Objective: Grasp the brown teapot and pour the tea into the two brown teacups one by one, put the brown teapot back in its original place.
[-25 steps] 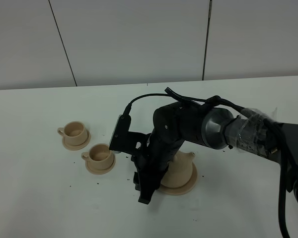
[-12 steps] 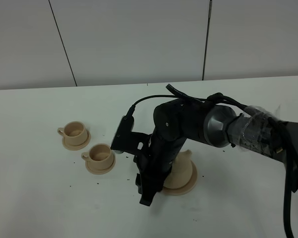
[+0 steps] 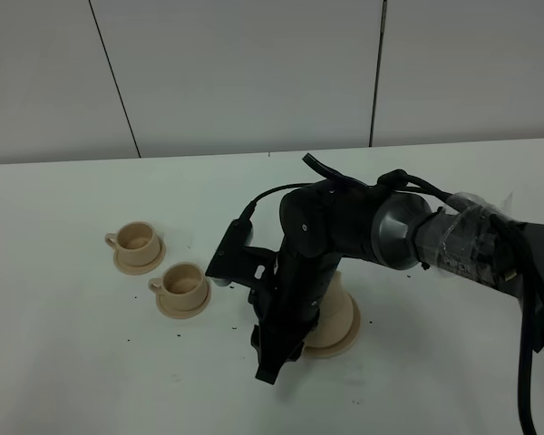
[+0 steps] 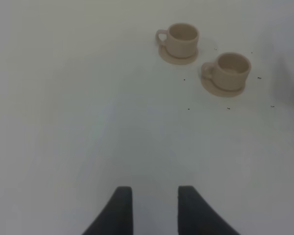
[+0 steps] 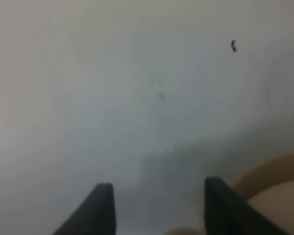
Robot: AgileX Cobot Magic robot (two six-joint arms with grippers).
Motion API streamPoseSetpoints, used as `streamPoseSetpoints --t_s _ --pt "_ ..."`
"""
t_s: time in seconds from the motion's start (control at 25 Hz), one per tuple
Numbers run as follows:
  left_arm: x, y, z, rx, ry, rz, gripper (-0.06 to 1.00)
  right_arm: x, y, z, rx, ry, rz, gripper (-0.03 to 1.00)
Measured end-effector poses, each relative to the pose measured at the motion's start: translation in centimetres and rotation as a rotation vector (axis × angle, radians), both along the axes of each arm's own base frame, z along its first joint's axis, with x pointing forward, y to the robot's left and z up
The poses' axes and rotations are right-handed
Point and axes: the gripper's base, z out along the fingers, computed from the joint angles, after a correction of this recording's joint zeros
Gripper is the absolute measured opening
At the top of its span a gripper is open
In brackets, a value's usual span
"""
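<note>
Your right gripper (image 3: pixel 270 370) points down at the table (image 3: pixel 91 362), jaws spread wide with nothing between them; its wrist view shows white surface in the gap, with a bit of the teapot at the bottom. The brown teapot (image 3: pixel 337 308) sits just right of the fingertips and a little farther back. It is largely hidden behind the arm and rests on its wide saucer (image 3: pixel 343 346). Well to the left stand the far teacup (image 3: pixel 138 237) and the near teacup (image 3: pixel 181 283), each on a small saucer. Your left gripper (image 4: pixel 154 210) hovers over bare table, jaws apart, holding nothing.
</note>
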Motion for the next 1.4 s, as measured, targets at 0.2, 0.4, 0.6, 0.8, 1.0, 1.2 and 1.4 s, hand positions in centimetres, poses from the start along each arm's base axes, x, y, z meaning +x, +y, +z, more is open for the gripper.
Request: streamPoseSetpoints --t_s 0.2,0.4,0.6,0.8,1.0,1.2,1.4 --pt "0.0 0.0 0.0 -0.001 0.000 0.000 0.30 -0.2 -0.2 0.0 -0.022 0.034 -0.021 0.41" --pt "0.0 0.0 0.0 -0.003 0.000 0.002 0.30 -0.5 -0.5 -0.1 -0.054 0.064 -0.026 0.41" --pt "0.0 0.0 0.0 -0.003 0.000 0.002 0.30 -0.7 -0.7 -0.1 -0.079 0.084 -0.040 0.41" --pt "0.0 0.0 0.0 -0.003 0.000 0.002 0.30 -0.7 -1.0 -0.1 -0.107 0.090 -0.039 0.41" --pt "0.0 0.0 0.0 -0.003 0.000 0.002 0.30 -0.7 -1.2 -0.1 -0.133 0.081 -0.033 0.41" --pt "0.0 0.0 0.0 -0.002 0.000 0.002 0.30 -0.7 -1.3 -0.1 -0.149 0.079 -0.039 0.41" --pt "0.0 0.0 0.0 -0.002 0.000 0.002 0.30 -0.8 -1.2 -0.1 -0.137 0.092 -0.050 0.41"
